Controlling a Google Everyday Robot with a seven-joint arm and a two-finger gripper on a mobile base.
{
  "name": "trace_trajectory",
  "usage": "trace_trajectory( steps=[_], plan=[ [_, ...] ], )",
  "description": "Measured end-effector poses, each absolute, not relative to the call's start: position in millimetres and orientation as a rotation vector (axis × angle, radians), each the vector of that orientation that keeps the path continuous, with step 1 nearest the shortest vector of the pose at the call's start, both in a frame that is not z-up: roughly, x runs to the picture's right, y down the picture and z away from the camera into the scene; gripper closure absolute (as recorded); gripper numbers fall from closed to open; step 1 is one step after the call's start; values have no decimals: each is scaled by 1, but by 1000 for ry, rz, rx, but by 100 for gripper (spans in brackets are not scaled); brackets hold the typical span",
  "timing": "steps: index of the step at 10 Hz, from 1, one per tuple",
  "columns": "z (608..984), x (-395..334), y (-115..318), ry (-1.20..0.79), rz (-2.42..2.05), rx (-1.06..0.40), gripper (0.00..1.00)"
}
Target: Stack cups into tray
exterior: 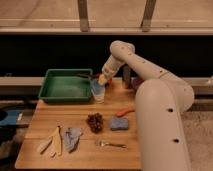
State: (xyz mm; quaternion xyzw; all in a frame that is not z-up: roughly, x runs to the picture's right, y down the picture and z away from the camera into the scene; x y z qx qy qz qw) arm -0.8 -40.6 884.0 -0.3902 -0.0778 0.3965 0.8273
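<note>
A light blue cup [97,87] sits nested in a white cup [99,97]. The pair stands on the wooden table just right of the green tray [56,93], outside it. My gripper [102,79] hangs directly above the blue cup's rim, right at the top of the stack. Whether it touches the cup is unclear. The tray holds nothing that I can see.
On the table lie a bunch of dark grapes [94,122], a blue sponge [119,123], a fork [111,145], an orange tool [125,111], wooden utensils [54,141] and a grey cloth [71,137]. My large white arm link [160,120] covers the table's right side.
</note>
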Motion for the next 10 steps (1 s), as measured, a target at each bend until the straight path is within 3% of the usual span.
trace_trajectory(
  steps=[10],
  plan=[
    [868, 1, -43, -234, 854, -827, 38]
  ],
)
